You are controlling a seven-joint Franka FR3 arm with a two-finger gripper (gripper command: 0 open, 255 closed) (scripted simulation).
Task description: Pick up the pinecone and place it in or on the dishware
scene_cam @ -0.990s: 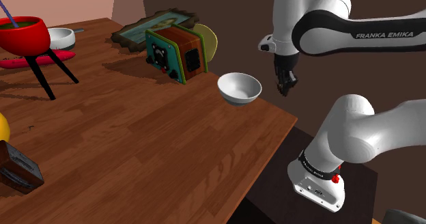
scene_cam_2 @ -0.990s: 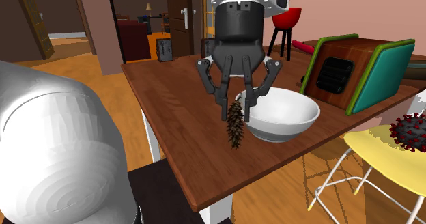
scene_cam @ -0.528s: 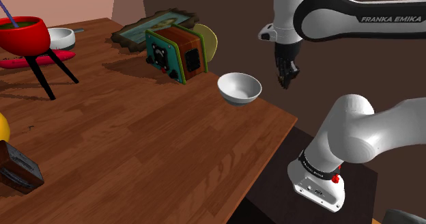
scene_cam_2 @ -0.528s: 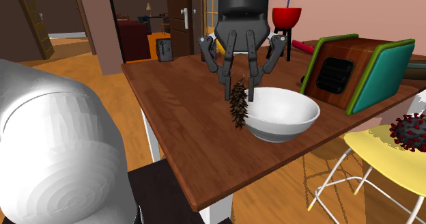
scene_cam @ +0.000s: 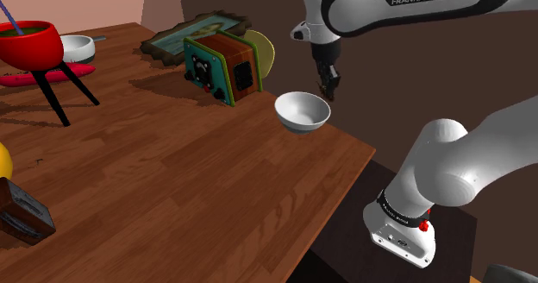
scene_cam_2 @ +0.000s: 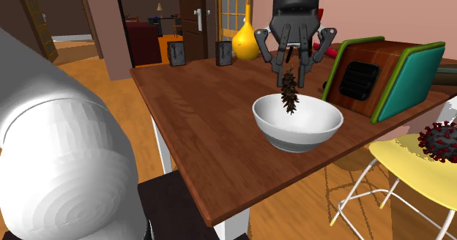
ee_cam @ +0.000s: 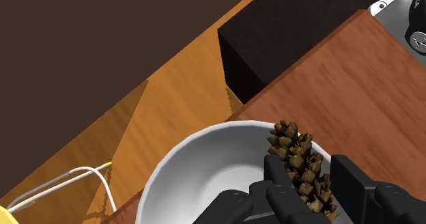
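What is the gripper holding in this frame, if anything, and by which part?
The gripper is shut on the pinecone, clasping its upper end; the rest hangs down over the white bowl.

Hand [scene_cam: 328,84] hangs above white bowl [scene_cam: 302,113] near wooden table [scene_cam: 172,182] edge.

brown pinecone [scene_cam_2: 291,95], white bowl [scene_cam_2: 294,135], red-brown table [scene_cam_2: 196,121]

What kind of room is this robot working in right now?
Probably a dining or living area of a house: a wooden table holding a white bowl, a yellow chair beside it, and a dark panelled door behind.
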